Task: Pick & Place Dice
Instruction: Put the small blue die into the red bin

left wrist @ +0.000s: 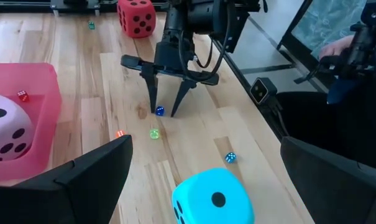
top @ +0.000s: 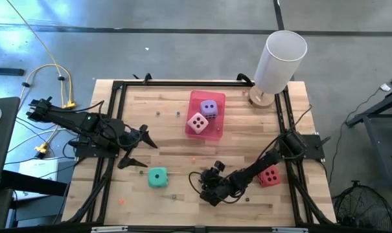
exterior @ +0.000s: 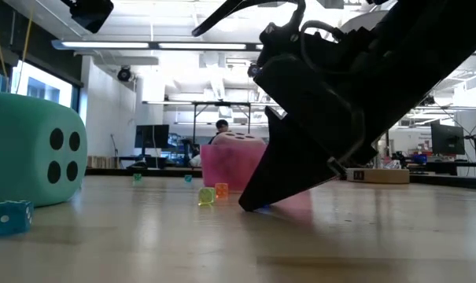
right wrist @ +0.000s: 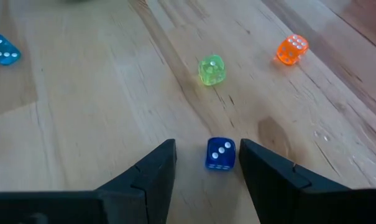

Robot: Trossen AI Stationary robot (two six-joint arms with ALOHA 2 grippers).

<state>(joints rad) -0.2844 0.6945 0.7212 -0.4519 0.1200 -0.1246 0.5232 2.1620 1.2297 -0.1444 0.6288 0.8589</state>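
Four big dice (top: 158, 177), one tray (top: 216, 132)

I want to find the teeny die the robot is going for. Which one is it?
Look at the right gripper, low over the wooden table near its front edge. The small blue die sits right between its two open fingers, not yet squeezed. Its neighbours are a green small die, an orange one and a lighter blue one, all farther off.

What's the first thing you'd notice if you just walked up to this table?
The big soft dice: a teal one near the table's front, a red one at the right, and pink and purple ones in a pink tray. Then the right gripper, tips down around a tiny blue die.
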